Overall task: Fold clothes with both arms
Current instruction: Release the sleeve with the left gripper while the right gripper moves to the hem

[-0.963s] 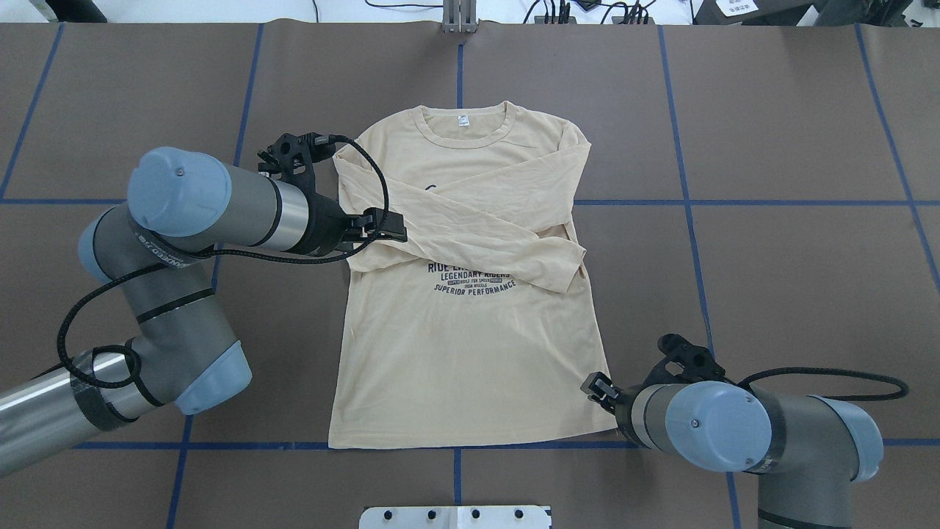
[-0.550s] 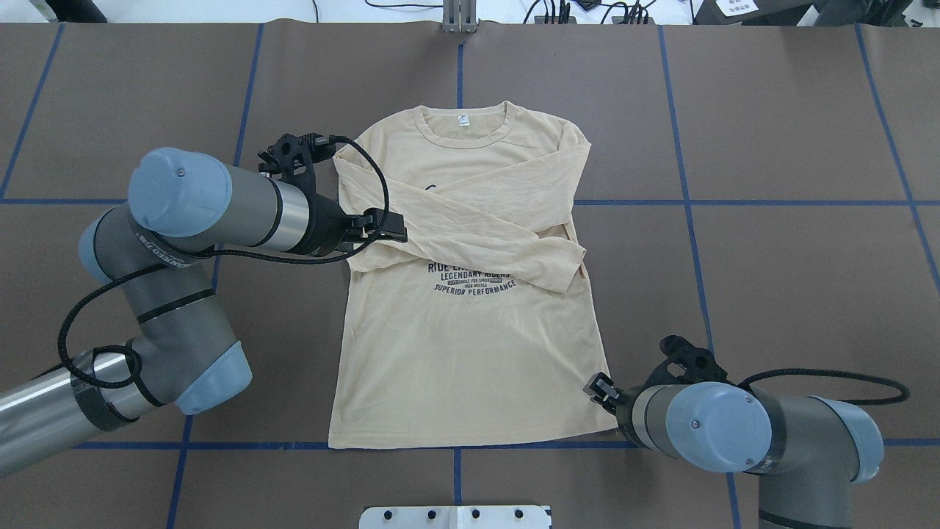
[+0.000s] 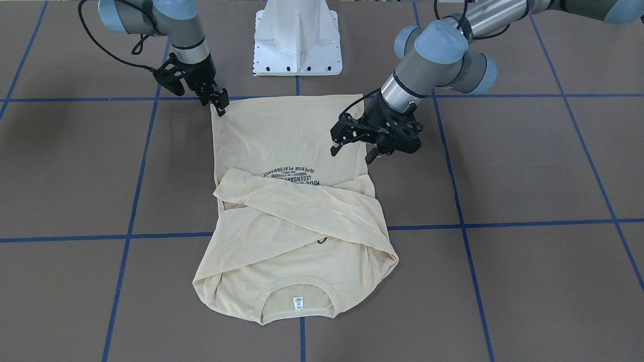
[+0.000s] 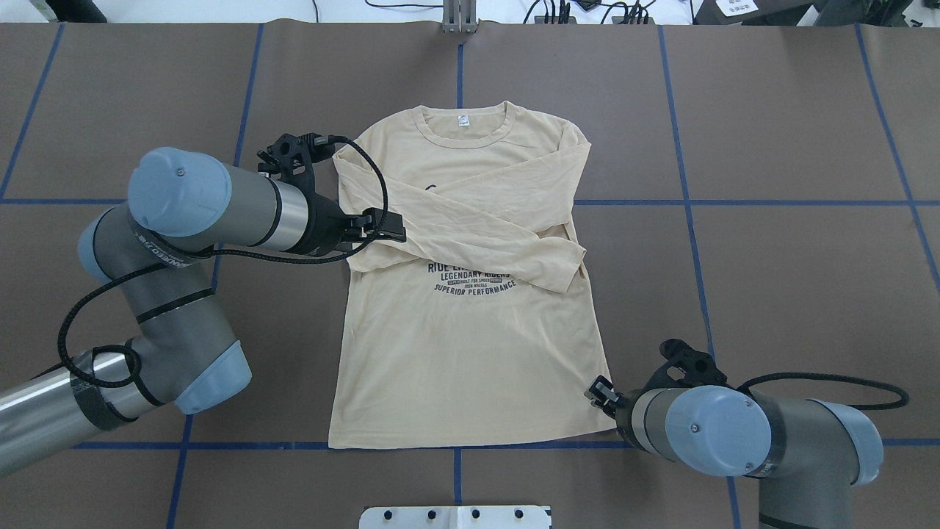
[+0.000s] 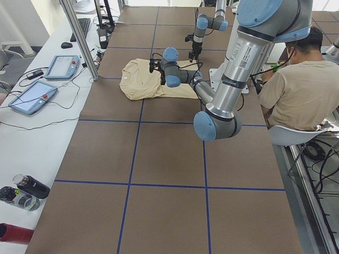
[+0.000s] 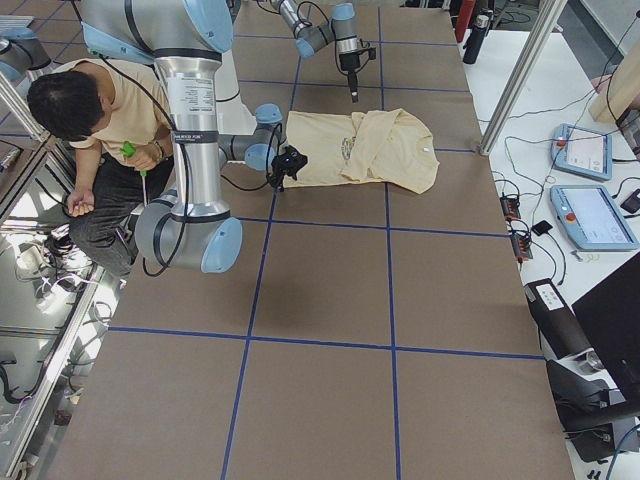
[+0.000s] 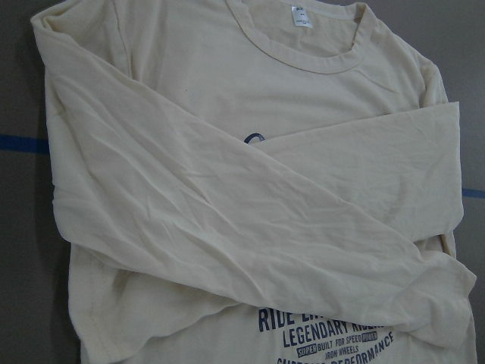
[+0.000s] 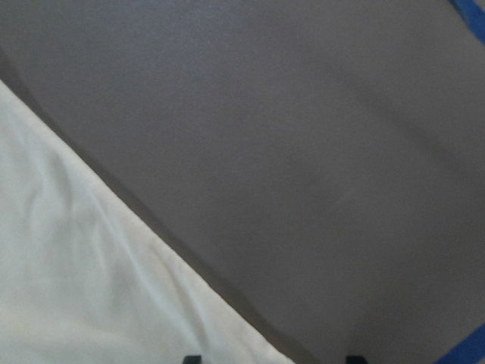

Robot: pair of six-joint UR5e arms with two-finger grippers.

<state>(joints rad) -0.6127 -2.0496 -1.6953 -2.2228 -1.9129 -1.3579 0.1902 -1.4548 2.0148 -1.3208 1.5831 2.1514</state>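
Brown blue-taped table [image 4: 771, 257]; white pedestal base [image 3: 297, 45] near the hem. Centrally the shirt [image 4: 470, 353] lies flat, sleeves crossed over chest. The left gripper [image 3: 352, 153], jaws apart, hangs over its side edge; right gripper [image 3: 221, 109], jaws apart, at hem corner.

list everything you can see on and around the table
shirt: one, pale cream-yellow with navy print, flat mid-table, sleeves crossed over the chest
table: one, brown cover with blue tape lines
pedestal base: one, white, at the table's robot edge
pendants: two, grey-blue, on the white side bench
bottles: three it seems, black, clear, red, bench's near end
person: one, beige top, seated by the robot
arms: two, grey-silver, light-blue caps
left gripper: black, open, over the shirt's side edge
right gripper: black, open, at the hem corner
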